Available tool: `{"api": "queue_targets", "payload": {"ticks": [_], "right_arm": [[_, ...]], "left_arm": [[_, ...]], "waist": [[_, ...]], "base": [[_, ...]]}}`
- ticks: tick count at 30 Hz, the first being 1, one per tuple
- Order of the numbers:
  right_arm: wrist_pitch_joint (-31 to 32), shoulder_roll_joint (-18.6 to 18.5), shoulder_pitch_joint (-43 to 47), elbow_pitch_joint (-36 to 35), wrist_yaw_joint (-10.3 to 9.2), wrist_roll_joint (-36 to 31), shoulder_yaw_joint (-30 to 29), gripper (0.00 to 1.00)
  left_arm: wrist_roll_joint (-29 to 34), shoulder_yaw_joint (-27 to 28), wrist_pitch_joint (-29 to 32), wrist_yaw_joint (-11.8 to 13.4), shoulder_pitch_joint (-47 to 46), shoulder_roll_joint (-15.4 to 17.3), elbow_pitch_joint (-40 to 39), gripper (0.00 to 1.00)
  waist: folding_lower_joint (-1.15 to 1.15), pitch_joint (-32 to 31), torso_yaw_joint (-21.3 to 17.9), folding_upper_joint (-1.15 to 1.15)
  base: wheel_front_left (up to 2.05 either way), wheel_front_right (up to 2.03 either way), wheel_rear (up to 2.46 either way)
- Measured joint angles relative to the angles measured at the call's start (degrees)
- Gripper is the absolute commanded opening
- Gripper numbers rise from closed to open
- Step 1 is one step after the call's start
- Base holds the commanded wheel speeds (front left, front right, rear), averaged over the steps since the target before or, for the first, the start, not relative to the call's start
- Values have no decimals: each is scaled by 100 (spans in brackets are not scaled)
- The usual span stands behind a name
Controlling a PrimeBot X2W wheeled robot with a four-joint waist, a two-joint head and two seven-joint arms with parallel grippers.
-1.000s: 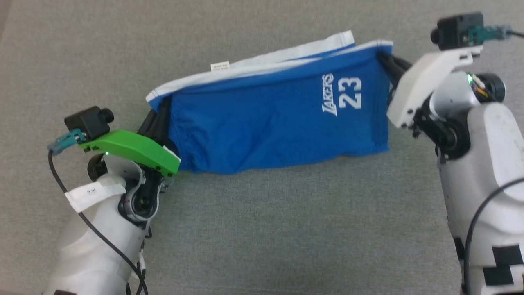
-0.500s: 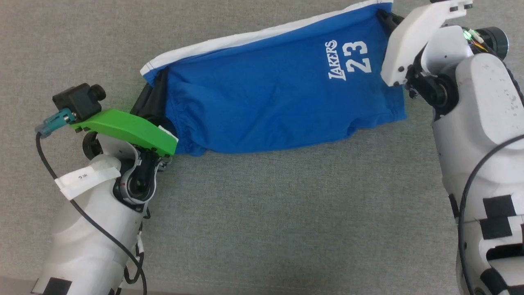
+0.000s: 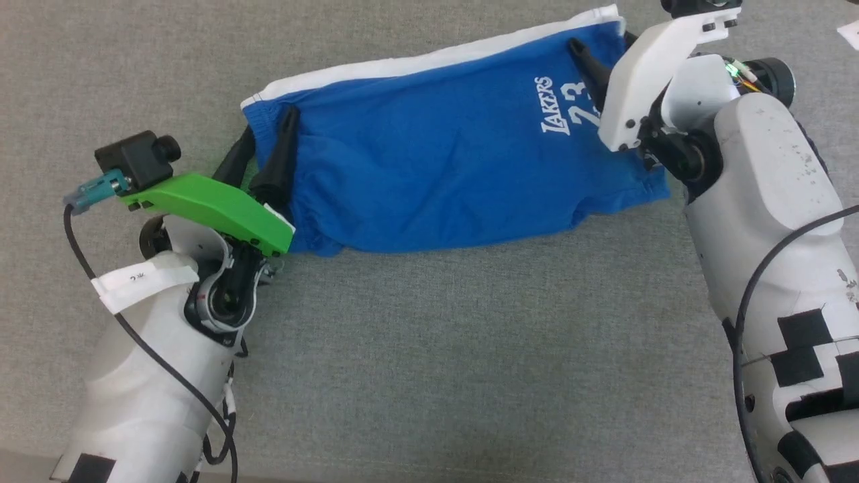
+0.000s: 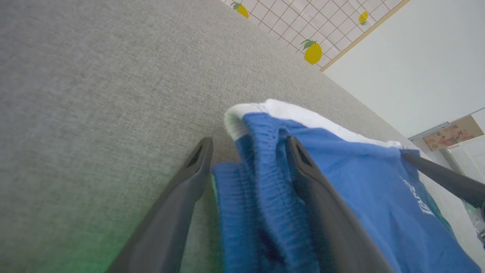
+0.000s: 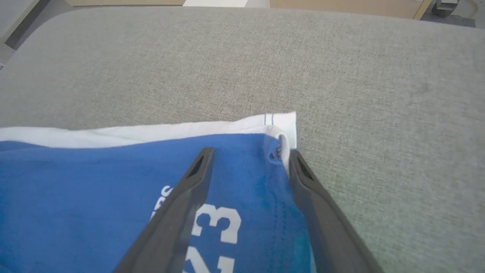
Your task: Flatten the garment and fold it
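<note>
The garment [image 3: 436,168], bright blue shorts with a white stripe along the far edge and a white "LAKERS 23" print, lies stretched left to right on the grey surface. My left gripper [image 3: 270,122] stands open at its left end, one finger on top of the cloth and one beside it. In the left wrist view the gathered waistband of the garment [image 4: 261,182] sits loose between the spread fingers of the left gripper [image 4: 249,141]. My right gripper [image 3: 600,43] is open over the right end. The garment's white-trimmed corner [image 5: 278,127] lies just beyond the parted fingers of the right gripper [image 5: 250,152].
The grey fabric surface [image 3: 436,349] runs wide in front of the garment. A small white tag on my right arm's cable shows at the far right. A lemon-patterned wall [image 4: 312,51] stands beyond the surface's edge.
Both grippers have gone from shut on the garment's ends to open, letting go of the cloth. The garment has settled flat. The head camera has also shifted.
</note>
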Motion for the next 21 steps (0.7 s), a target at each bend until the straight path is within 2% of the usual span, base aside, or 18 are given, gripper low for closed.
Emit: {"api": "queue_targets", "payload": {"ticks": [5,8,12,17,21], "right_arm": [[-452,0,-1,-5,0,126,-18,100],[-768,4,10,-24,0,99,-229,100],[-967,-31,272,-130,0,-49,-359,100],[-983,-226,999,-457,0,-705,-297,100],[-604,-224,1711,-850,0,-1080,-422,100]], "left_arm": [[-1,30,-82,155,152,57,-54,100],[69,93,-305,248,249,132,-155,100],[573,66,-687,417,389,348,-359,100],[1304,89,-883,492,833,397,-762,100],[2303,357,-909,619,1321,382,-1328,100]], "waist": [[0,-209,-23,0],[0,-361,-32,0],[0,-649,-42,0],[0,-1039,-54,0],[0,-1354,-79,0]], "base": [[0,0,0],[0,0,0],[0,0,0],[0,0,0],[0,0,0]]}}
